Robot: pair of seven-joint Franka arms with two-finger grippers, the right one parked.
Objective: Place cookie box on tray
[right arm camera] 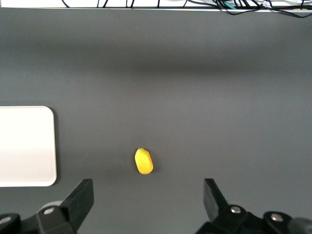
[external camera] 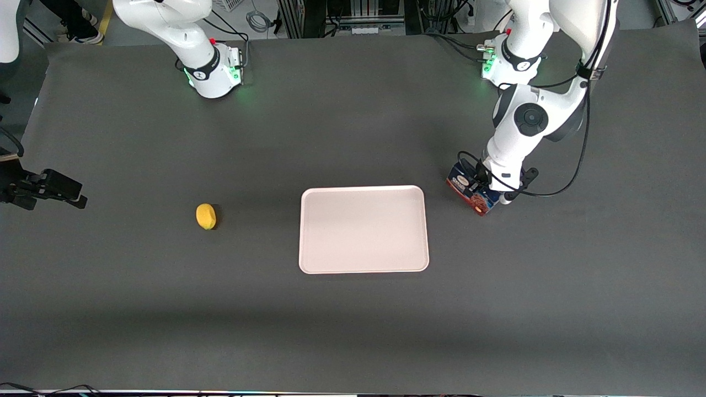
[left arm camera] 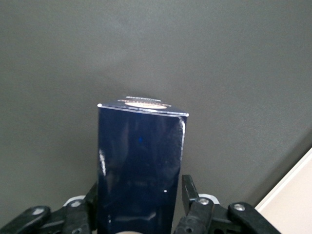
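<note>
**What the working arm looks like**

The left arm (external camera: 527,118) is white and smooth, with a round grey cap on one joint. Black cables loop along it. Its base glows green. The gripper (left arm camera: 141,204), just beside the tray's working-arm end, has black fingers (left arm camera: 190,192) with silver screws, maybe bolts.

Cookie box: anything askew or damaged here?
No damage visible. The cookie box sits beside the tray, toward the working arm's end of the table, at an angle to the tray's edges. The claw has a finger on either side of the box. The tray holds nothing. A yellow lump lies toward the parked arm's end.
</note>
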